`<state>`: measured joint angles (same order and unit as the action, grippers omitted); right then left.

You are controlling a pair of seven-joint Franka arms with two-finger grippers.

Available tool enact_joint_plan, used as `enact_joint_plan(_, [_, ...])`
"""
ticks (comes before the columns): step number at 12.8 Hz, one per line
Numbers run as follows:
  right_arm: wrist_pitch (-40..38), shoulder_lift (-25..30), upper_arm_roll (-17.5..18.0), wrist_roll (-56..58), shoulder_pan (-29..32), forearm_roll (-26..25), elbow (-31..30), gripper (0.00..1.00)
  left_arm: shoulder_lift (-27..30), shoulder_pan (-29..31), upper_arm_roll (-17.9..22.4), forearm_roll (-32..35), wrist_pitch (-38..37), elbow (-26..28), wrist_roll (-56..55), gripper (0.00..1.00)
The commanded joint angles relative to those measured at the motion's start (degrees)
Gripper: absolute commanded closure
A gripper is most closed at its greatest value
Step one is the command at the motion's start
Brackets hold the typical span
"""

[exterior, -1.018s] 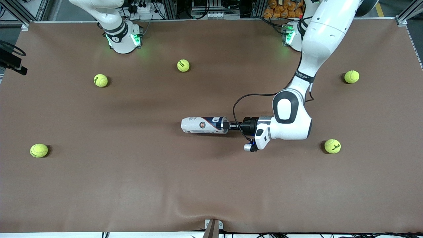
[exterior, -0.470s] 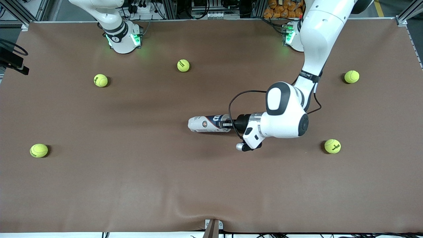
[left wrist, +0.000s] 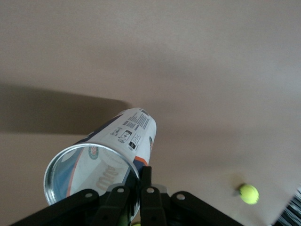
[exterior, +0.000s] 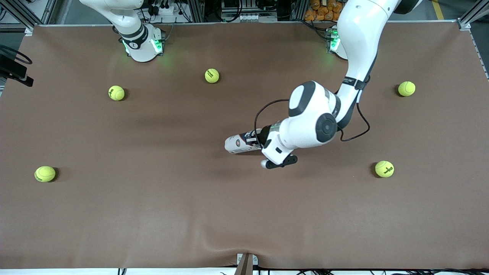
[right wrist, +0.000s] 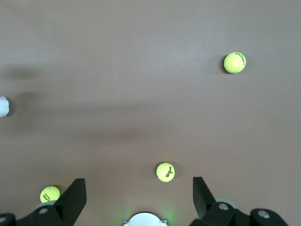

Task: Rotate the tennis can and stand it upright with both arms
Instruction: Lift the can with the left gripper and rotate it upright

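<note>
1. My left gripper (exterior: 256, 139) pinches the metal rim of the tennis can (exterior: 240, 143), near the middle of the table (exterior: 153, 214).
2. The can tilts, its rim end raised; my wrist hides that end in the front view.
3. My left wrist view shows the open mouth, with one finger (left wrist: 146, 184) on the wall.
4. My right gripper (right wrist: 139, 197) waits high with fingers spread, over tennis balls (right wrist: 165, 172).

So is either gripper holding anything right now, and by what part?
The left gripper pinches the tennis can by its open metal rim; the right gripper holds nothing.
</note>
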<state>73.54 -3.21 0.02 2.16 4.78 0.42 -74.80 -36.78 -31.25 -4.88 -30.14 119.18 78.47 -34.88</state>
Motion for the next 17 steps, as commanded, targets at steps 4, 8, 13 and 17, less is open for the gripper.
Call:
enact_joint_plan(4, [-0.3,1.2,0.1,-3.5,0.5,0.3,-0.9,0.0,2.1,-8.0,0.9,16.7,-2.7,-2.9,-20.7,1.0])
enact_joint_plan(8, [0.5,0.8,0.0,-3.1,0.8,0.6,-0.9,0.0,1.4,-11.7,1.5,25.2,-9.8,-5.9,-28.3,1.0])
enact_joint_plan(13, [0.5,0.3,-0.2,-3.1,1.0,1.5,-0.9,0.0,-0.3,-16.5,5.4,26.2,-12.9,-6.9,-31.6,1.0])
enact_joint_plan(17, [0.7,0.2,-0.1,-3.1,1.3,0.9,-0.7,0.0,-1.2,-21.8,10.2,26.2,-12.9,-7.6,-32.7,1.0])
